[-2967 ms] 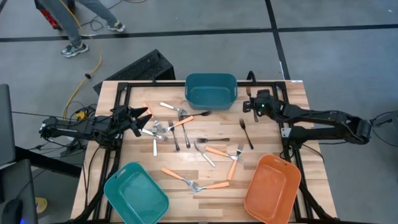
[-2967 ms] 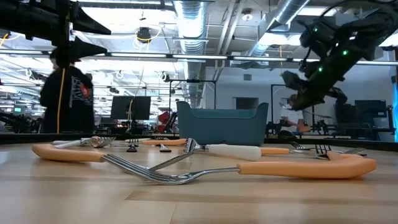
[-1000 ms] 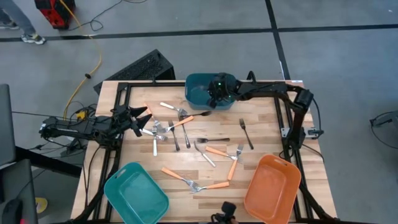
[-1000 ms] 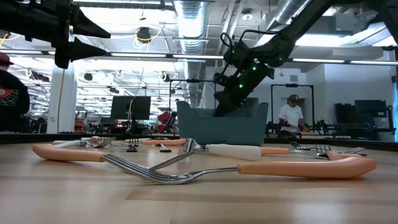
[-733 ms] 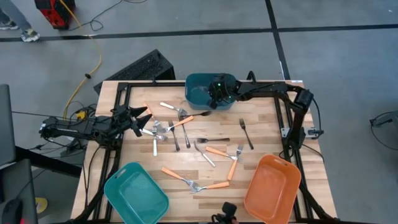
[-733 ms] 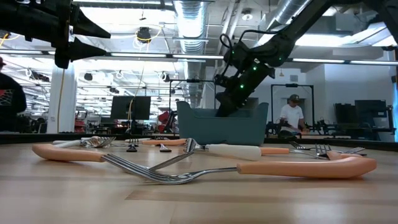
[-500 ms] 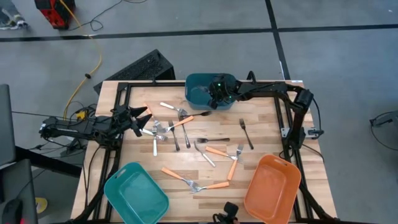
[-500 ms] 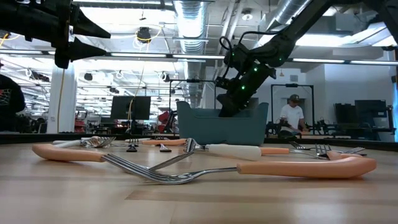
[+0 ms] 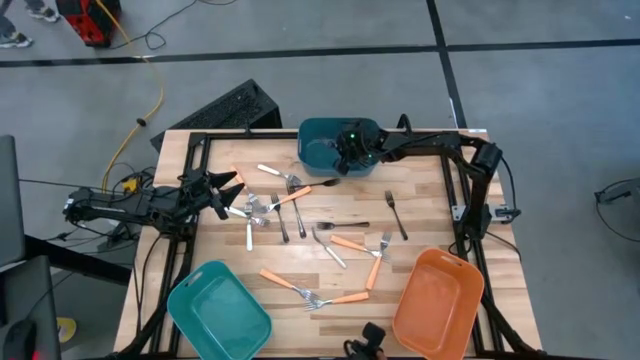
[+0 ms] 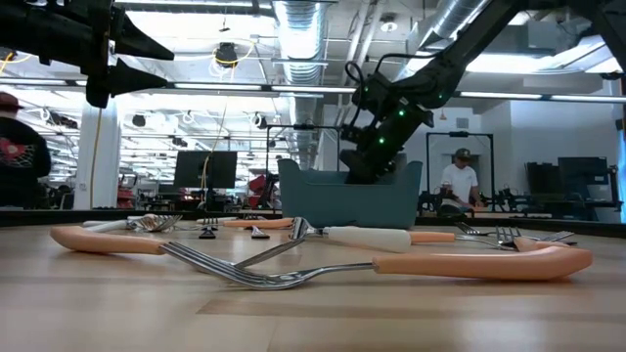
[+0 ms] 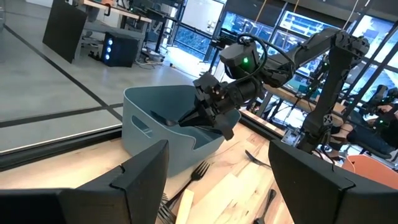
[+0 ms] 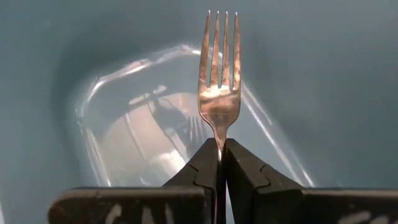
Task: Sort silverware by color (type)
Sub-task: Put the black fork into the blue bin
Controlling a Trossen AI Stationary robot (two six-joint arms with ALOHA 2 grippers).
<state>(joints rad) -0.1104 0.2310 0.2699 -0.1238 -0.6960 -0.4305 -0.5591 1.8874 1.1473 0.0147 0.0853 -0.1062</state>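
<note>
Right hand (image 12: 218, 149) clamps a dark fork (image 12: 219, 93), handle hidden between its fingers, above the dark teal bin (image 9: 322, 150).

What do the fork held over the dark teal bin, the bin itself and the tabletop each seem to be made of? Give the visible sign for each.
Fork: probably polished metal; it is dark, with a coppery shine and bright glints.
Dark teal bin: likely glossy plastic; smooth, evenly coloured, its floor reflecting light.
Tabletop: apparently light wood; pale planks with visible grain.
The right gripper is shut on the fork's handle.
</note>
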